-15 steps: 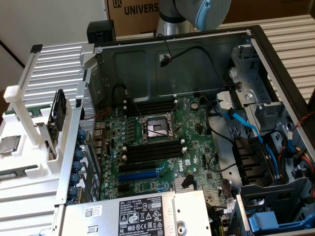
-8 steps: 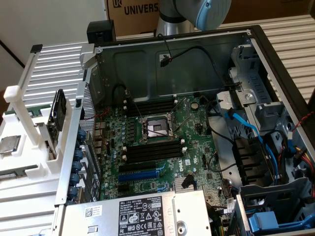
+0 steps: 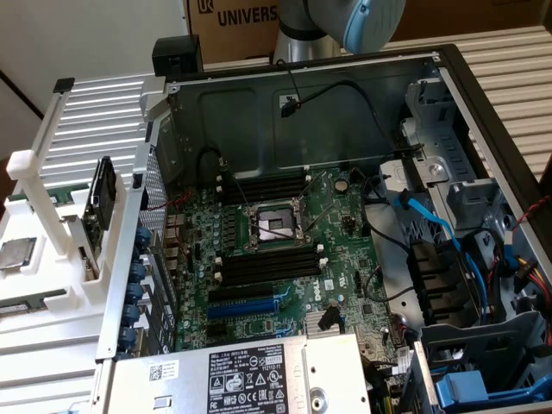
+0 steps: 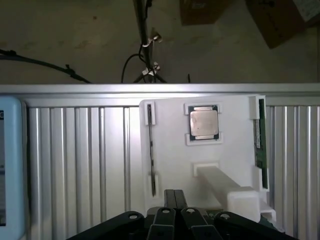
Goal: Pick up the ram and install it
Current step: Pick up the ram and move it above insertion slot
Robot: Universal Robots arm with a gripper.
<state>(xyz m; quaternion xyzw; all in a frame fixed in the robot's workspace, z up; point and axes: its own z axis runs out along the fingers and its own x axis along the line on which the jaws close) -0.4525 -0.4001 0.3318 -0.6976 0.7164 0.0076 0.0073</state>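
Gripper [image 4: 175, 197] first: its two fingers are clenched together with nothing between them, above a white holder [image 4: 172, 165] that lies beyond its tips and well apart from them. Across that holder in the wrist view come a thin dark stick [image 4: 150, 150] standing on edge in a slot, then a processor chip [image 4: 203, 122] lying flat farther from the gripper, then a green board edge [image 4: 259, 142] along the holder's outer side. Both strips are seen edge-on, so I cannot tell what they are.

In the exterior view the ram [image 3: 103, 194] stands in the holder along a long side, running toward the computer case [image 3: 233, 112], untouched. Inside the case are the motherboard [image 3: 345, 233] with its black memory slots [image 3: 263, 185], which look empty, and past them blue cables [image 3: 427, 220].

My judgement is that the pick has not begun and this is the approach. A grasp would call for the jaws to part, line up with the ram's long top edge and come down squarely, since the stick is thin and sits in a tight slot.

Several things are hard to make out. The ram's foot is sunk in the holder, and its label cannot be read. The gripper's own linkage covers the holder's nearest end, and the slot latches are too small to judge
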